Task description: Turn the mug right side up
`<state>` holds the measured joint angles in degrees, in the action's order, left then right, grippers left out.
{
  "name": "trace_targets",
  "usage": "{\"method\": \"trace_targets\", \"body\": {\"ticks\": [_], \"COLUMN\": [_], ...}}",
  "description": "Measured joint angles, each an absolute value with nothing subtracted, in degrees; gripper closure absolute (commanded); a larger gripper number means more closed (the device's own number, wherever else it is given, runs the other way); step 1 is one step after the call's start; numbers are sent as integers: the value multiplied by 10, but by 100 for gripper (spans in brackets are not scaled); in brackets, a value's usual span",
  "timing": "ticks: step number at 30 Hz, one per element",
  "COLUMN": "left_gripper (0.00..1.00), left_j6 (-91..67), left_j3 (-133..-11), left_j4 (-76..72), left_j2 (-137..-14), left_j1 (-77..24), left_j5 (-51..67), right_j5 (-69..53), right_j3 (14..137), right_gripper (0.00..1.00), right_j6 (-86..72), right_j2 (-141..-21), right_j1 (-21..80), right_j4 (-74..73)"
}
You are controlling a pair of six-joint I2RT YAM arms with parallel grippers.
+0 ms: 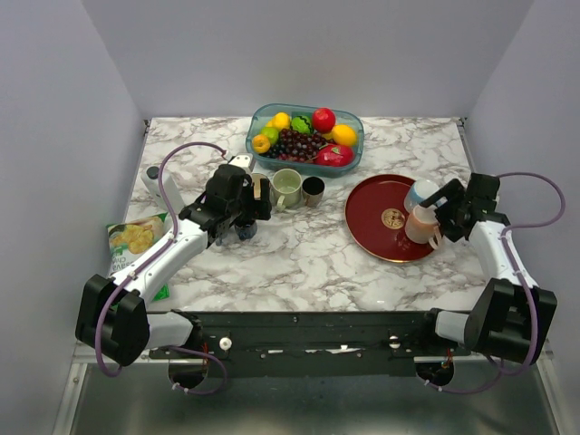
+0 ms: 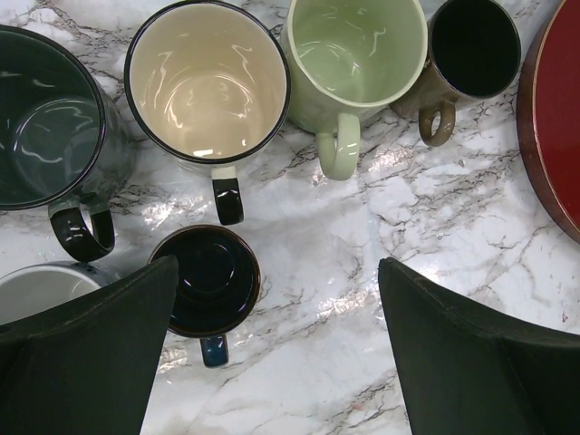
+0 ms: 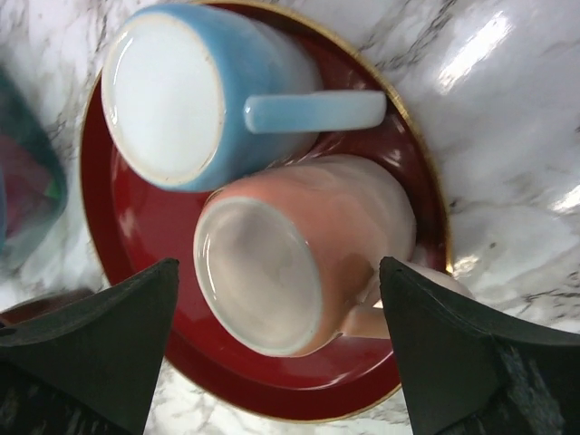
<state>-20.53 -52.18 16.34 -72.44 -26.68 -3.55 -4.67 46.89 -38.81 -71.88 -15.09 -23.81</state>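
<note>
On the marble table [image 1: 308, 263], toward the right arm's side, sits a red plate [image 3: 136, 236] carrying two mugs with their bases up: a pink mug [image 3: 299, 254] and, just beside it, a blue mug [image 3: 181, 91]. I cannot tell whether they touch. The right gripper [image 1: 441, 207] hangs over the pink one with its fingers spread wide to either side and gripping nothing, so the step in hand looks like the approach before the grasp, and the pink mug seems to be the one meant.

The next move likely calls for lowering the spread fingers around the mug's body, closing, lifting clear of the plate and rolling the wrist over. The mug's handle lies close to one finger, and the blue mug's handle reaches across close above the pink body in the wrist view — both could catch a finger or be knocked.

Elsewhere, a fruit bowl [image 1: 253, 131] stands at the far edge and a chip bag [image 1: 136, 240] lies at the left. The left gripper [image 2: 278, 272], also spread and empty, hovers over a cluster of upright mugs: a dark green mug [image 2: 45, 118], a cream mug [image 2: 207, 86], a light green mug [image 2: 353, 54], a small dark blue cup [image 2: 213, 281] and a small brown cup [image 2: 471, 50] — all well apart from the plate.
</note>
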Motion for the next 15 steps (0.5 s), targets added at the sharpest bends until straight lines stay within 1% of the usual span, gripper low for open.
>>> {"method": "trace_targets", "body": {"ticks": [7,12,15], "left_gripper": [1,1,1], "left_j6": [-205,-205,-206], "left_j3": [-522,-522,-522], "left_j4": [163,163,163], "left_j2": [-724,-724,-724], "left_j1": [-267,-267,-267], "left_j5": [-34,-32,-30], "right_j5": [-128,-139,-130], "right_j3": [443,441,441], "right_gripper": [9,11,11], "right_j6": [-415,-402,-389], "right_j2": [-711,-707,-707], "right_j1": [-151,-144,-123], "right_j4": [-236,-238,-246]}}
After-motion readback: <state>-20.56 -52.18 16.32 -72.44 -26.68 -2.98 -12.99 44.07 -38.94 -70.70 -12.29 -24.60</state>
